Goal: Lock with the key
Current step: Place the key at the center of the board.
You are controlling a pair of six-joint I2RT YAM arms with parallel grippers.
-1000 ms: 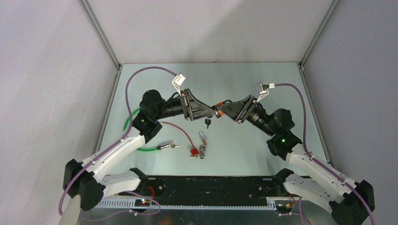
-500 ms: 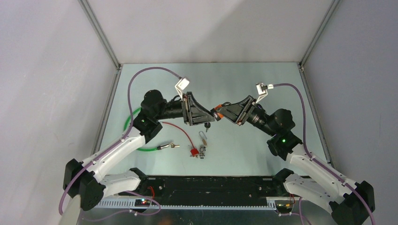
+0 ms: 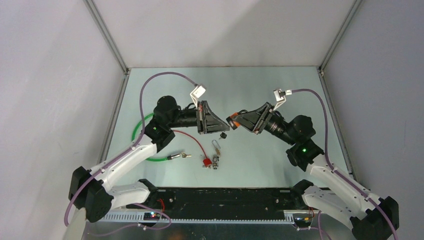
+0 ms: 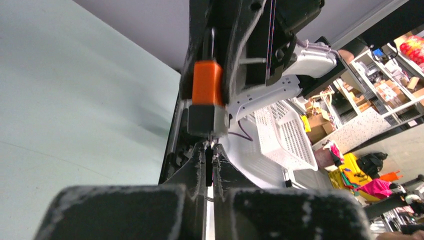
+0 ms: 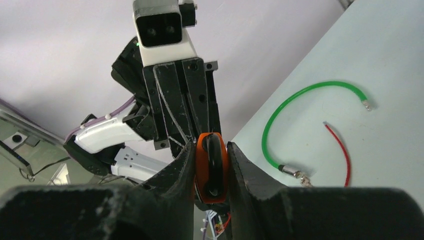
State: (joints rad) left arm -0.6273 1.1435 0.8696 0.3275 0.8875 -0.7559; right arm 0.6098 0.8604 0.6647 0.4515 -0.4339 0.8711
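Observation:
An orange padlock [image 5: 201, 156] with a dark base [image 4: 205, 119] is held off the table, and my right gripper [image 5: 210, 167] is shut on its body. In the top view the padlock [image 3: 231, 120] sits at the tip of the right gripper [image 3: 235, 122], facing my left gripper [image 3: 224, 131]. In the left wrist view the left gripper [image 4: 210, 159] is shut on the black head of the key [image 4: 208, 167]. The key's thin blade reaches up to the padlock's underside. How deep it sits is hidden.
On the table below lie a green cable loop [image 3: 141, 145] with a brass end [image 3: 182, 156], a thin red wire [image 3: 194, 140], a silver ring [image 3: 216, 146] and a small red-tagged metal piece [image 3: 209, 161]. The black rail [image 3: 220, 196] lines the near edge.
The left gripper's jaws have closed on the key head. Both gripper tips and the padlock have drifted slightly toward the near side.

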